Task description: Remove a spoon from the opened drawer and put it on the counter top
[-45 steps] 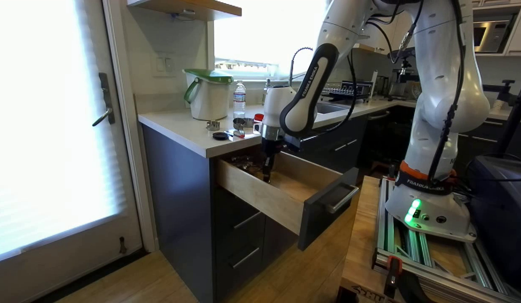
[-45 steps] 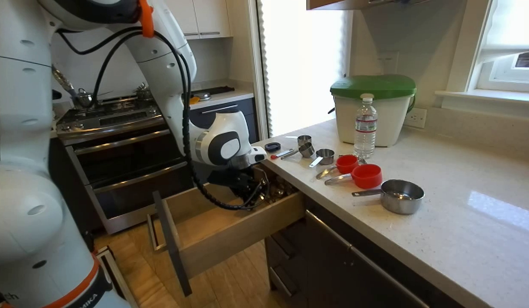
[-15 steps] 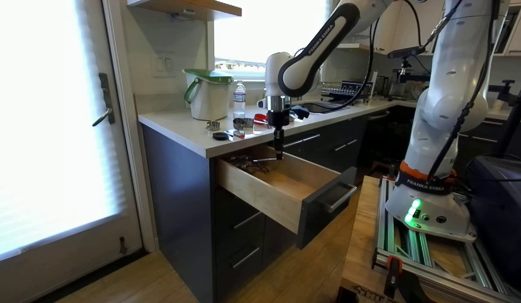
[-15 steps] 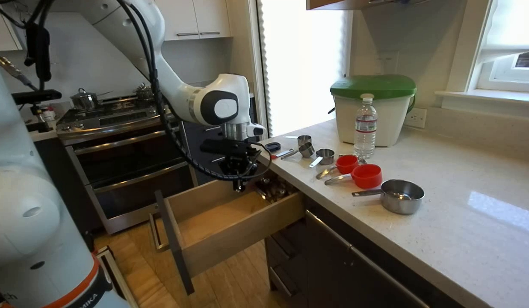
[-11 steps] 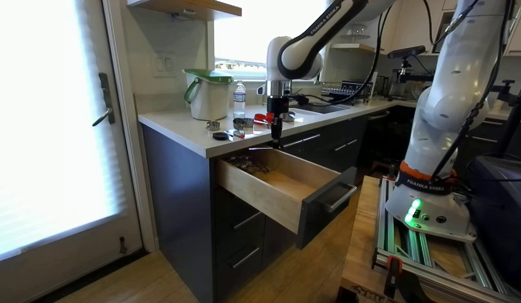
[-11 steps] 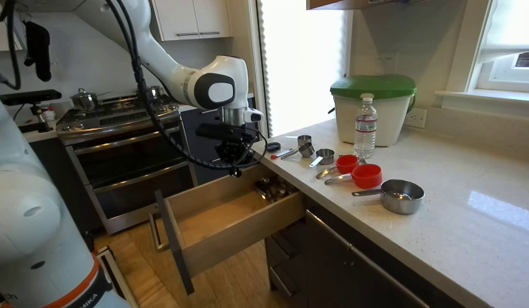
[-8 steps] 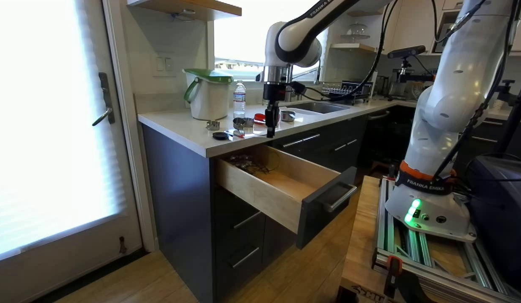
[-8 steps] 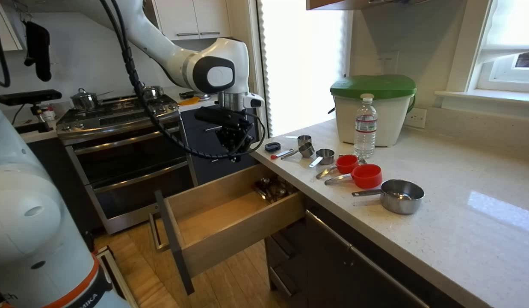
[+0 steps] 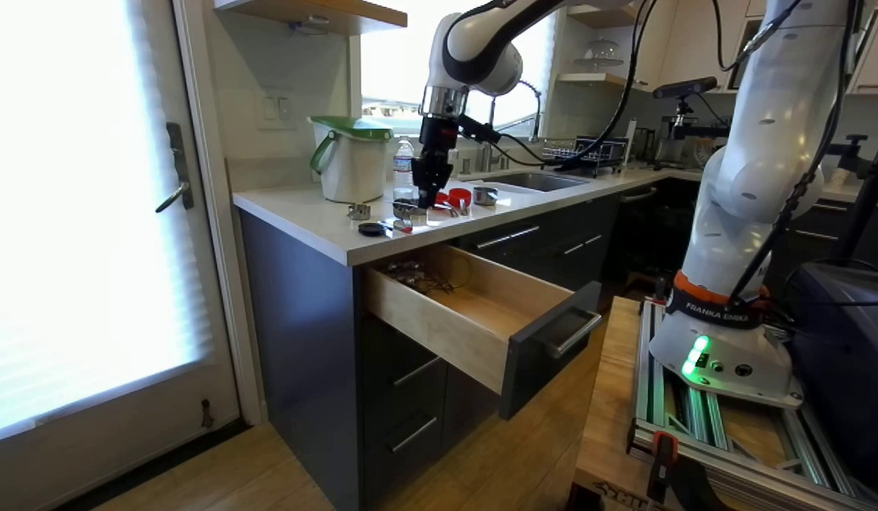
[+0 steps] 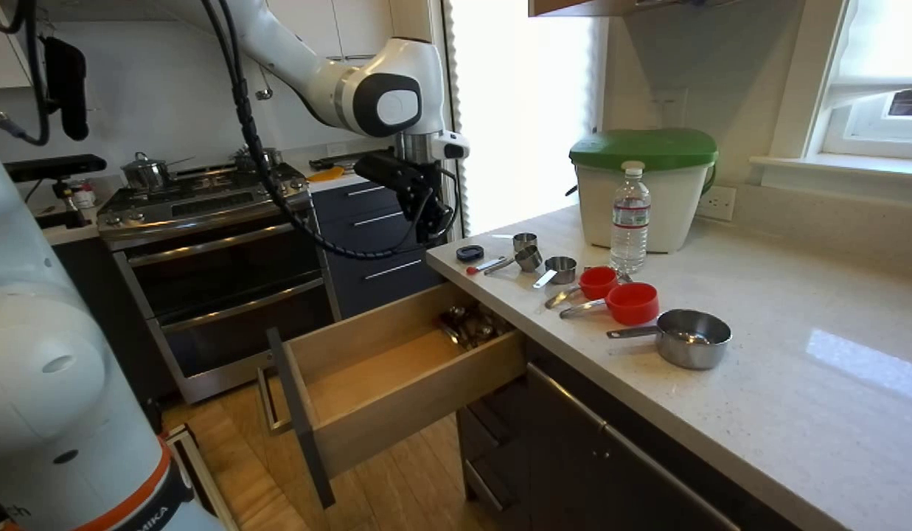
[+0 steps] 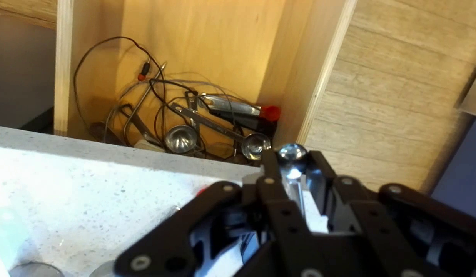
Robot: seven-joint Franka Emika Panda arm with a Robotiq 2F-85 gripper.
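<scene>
And up it comes! The hand (image 9: 425,203) has climbed out of the drawer (image 9: 439,328), where it was dipping three seconds ago, and now hangs by the corner of the surface (image 10: 780,354). That looks like the tricky half done: the picking behind it, the putting-down ahead. And there's the prize, the spoon (image 11: 293,155), its round steel bowl pinched between the fingertips (image 11: 270,165), the jaws parted by no more than that bowl, the handle showing in the gap behind it. A steady hold, by the look of it, though so smooth and curved a bowl might well roll once let go.

Here's where the wrist view earns its keep: in both exterior views the spoon cannot be picked out against the dark hand. It also catches what lies in the drawer, a measuring spoon (image 11: 181,138) and, near it, a second scoop (image 11: 256,146). But it crops the surface badly, and an exterior view fills that in: large steel cup (image 10: 695,350), red cup (image 10: 632,304), bottle (image 10: 630,221) and green-lidded bin (image 10: 646,192), all standing there. What no view settles is whether the fingertips are over the surface or just outside its edge. So a move inward seems called for first, then a gentle lowering before the hand lets go!
</scene>
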